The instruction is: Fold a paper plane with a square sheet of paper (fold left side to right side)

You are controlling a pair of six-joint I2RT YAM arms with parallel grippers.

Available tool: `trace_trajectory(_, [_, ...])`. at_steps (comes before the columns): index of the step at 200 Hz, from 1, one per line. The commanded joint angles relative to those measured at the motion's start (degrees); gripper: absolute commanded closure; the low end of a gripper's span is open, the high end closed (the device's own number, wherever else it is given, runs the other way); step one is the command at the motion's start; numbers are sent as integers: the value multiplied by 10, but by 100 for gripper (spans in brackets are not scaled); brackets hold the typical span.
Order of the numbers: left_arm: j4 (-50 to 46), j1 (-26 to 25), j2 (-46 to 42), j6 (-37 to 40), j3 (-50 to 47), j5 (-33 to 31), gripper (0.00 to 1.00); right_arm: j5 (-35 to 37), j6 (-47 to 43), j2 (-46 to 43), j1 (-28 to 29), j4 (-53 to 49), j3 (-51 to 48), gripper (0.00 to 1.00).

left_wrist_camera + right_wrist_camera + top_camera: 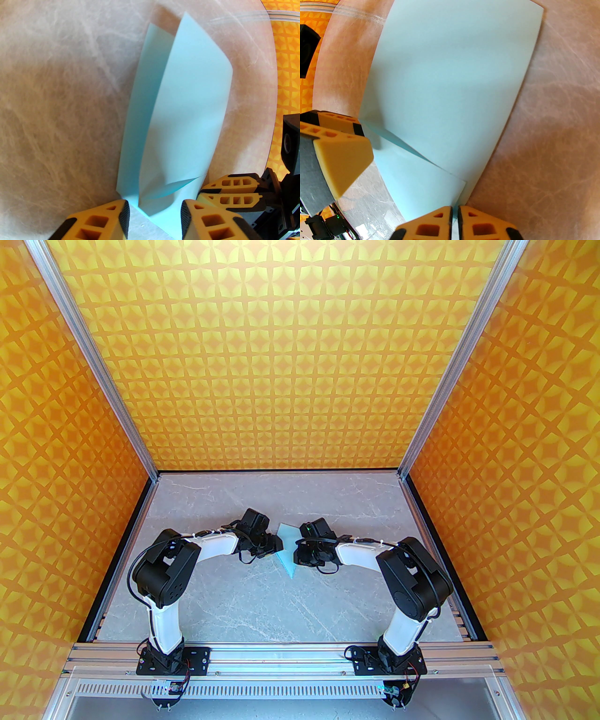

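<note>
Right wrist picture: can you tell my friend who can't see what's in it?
The right pincer pinches the near edge of the pale blue square sheet of paper, folded over itself on a marbled table. The left pincer's orange fingers reach the paper's left side.

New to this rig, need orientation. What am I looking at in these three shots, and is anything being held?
Two small robot arms are bolted at the near edge of a grey table inside orange patterned walls. The overhead picture looks down from behind them; the other two come from a camera on each wrist, so the yellow fingers at the bottom belong to that arm. Between the arms is a light-blue paper, partly folded and curling up. The right hand is pinched shut on the paper's near edge. The left hand stands open, its fingers either side of the paper's lower end, not squeezing it.
</note>
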Motion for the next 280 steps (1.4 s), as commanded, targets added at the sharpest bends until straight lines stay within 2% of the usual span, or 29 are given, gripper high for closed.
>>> trace_trajectory(1, [14,-4,-7,15,13,6,61,3,-7,23,3,-2,7,87])
trace_trajectory(89, [50,-23,7,56,-9,31,67,4,-6,23,3,-1,7,87])
trace_trajectory(117, [48,-24,15,61,-9,28,75,-1,0,19,3,5,5,86])
trace_trajectory(132, [42,-24,18,62,-9,20,76,-2,4,9,2,5,2,85])
trace_trajectory(165, [31,-24,18,66,-9,-1,83,0,13,-26,-5,7,-7,79])
trace_trajectory(207, [22,-29,17,68,-5,-15,83,-21,52,-42,-18,45,-36,78])
trace_trajectory(280, [17,-35,17,67,-2,-18,83,-61,116,-8,-26,149,-70,78])
